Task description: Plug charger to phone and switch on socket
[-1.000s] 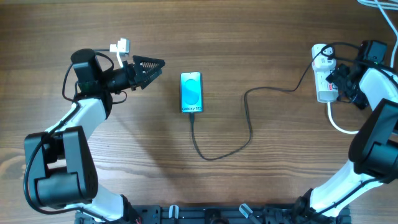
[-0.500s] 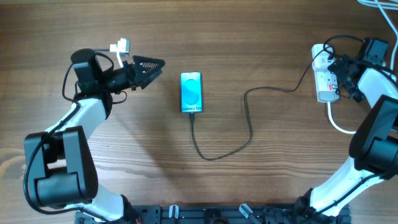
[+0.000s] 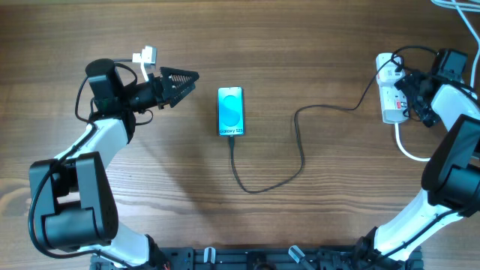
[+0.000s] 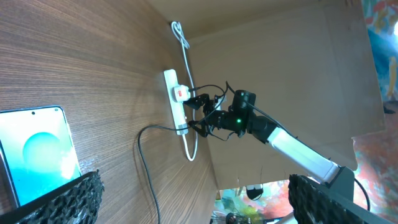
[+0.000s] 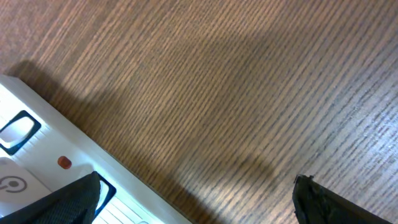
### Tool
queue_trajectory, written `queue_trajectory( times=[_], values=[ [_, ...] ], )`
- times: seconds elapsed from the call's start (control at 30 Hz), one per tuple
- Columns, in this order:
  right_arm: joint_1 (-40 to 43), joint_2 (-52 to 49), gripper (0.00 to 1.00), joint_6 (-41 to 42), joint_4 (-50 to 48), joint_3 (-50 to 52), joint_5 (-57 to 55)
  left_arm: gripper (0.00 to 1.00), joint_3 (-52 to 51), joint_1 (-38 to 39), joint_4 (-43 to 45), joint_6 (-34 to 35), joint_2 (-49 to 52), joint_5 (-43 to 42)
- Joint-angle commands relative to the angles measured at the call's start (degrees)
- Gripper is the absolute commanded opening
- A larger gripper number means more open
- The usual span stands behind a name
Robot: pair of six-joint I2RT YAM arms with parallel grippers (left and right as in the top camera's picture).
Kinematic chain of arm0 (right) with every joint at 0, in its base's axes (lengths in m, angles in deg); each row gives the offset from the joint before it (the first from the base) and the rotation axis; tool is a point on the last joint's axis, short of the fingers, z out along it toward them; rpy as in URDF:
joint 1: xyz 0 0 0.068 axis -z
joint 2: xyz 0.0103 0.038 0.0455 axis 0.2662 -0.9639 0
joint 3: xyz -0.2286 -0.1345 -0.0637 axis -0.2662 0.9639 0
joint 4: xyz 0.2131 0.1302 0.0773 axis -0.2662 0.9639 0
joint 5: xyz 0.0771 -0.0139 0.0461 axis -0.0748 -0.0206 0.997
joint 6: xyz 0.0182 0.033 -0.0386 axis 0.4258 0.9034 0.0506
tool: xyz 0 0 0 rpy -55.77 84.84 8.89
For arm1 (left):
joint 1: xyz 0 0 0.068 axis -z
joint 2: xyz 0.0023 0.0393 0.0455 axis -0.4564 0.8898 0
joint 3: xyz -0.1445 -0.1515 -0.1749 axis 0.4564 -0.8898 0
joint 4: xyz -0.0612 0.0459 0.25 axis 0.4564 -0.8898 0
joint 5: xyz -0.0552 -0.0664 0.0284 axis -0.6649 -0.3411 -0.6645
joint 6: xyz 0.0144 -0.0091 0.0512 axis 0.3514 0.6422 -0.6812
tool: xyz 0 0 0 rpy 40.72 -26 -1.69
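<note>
The phone [image 3: 231, 112] is seen screen-up at mid-table, with the charger [image 3: 300, 142] run from its near end to the socket [image 3: 389, 96] at far right. The right gripper [image 3: 409, 94] is held over the socket and the left gripper [image 3: 187, 81] beside the phone, both with jaws spread and empty.

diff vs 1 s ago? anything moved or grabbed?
Right claw shifted slightly along the socket toward the table's far edge. It is open and gripping nothing. Unchanged: the left claw open beside the phone, and the charger cable running to the phone's near end.
</note>
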State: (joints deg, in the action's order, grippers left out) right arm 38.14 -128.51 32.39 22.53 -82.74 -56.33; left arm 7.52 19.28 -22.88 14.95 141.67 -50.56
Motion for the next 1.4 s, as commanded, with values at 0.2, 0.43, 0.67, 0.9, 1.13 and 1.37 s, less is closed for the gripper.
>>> queue_trajectory(
  times=[0.2, 0.43, 0.67, 0.9, 1.13, 1.37],
  values=[
    [-0.17, -1.42, 1.0, 0.48, -2.08, 0.98, -4.2, 1.0, 0.68, -0.11, 0.2, -0.96, -0.74, -0.07],
    [-0.17, -1.42, 1.0, -1.55, -2.45, 0.98, -3.06, 1.0, 0.68, -0.11, 0.2, -0.96, -0.74, -0.07],
    [-0.2, -1.42, 1.0, -4.55, -1.73, 0.98, 0.37, 1.0, 0.68, -0.11, 0.17, -0.96, -0.74, -0.07],
    [-0.35, -1.42, 1.0, -4.72, -1.11, 0.98, 1.05, 1.0, 0.68, -0.11, 0.2, -0.96, -0.74, -0.07],
    [-0.37, -1.42, 1.0, -6.62, -0.26, 0.98, 2.8, 1.0, 0.68, -0.11, 0.2, -0.96, -0.74, -0.07],
    [-0.42, -1.42, 0.99, -9.22, 0.04, 0.98, 5.77, 1.0, 0.68, -0.11, 0.2, -0.96, -0.74, -0.07]
  ],
)
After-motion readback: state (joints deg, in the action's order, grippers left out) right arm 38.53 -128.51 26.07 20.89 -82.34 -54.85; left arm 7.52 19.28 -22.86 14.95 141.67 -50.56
